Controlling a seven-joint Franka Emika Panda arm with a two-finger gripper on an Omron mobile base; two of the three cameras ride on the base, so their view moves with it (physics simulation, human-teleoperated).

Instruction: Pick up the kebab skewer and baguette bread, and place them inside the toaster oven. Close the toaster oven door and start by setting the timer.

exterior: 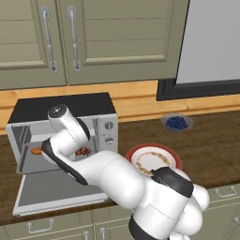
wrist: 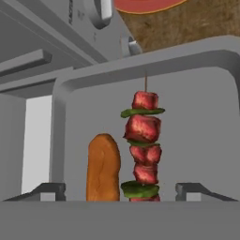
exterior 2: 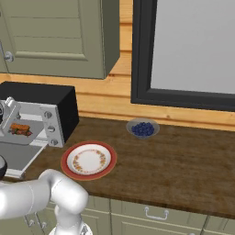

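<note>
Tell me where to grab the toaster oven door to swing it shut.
Grip the door at its free front edge, farthest from the hinge, coming from the front and below. It lies dropped flat before the oven, so lifting that edge probably swings it up most easily.

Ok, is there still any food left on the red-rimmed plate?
No, the red-rimmed plate is bare in the right base view, and the hand view shows the baguette bread and kebab skewer inside the toaster oven.
</note>
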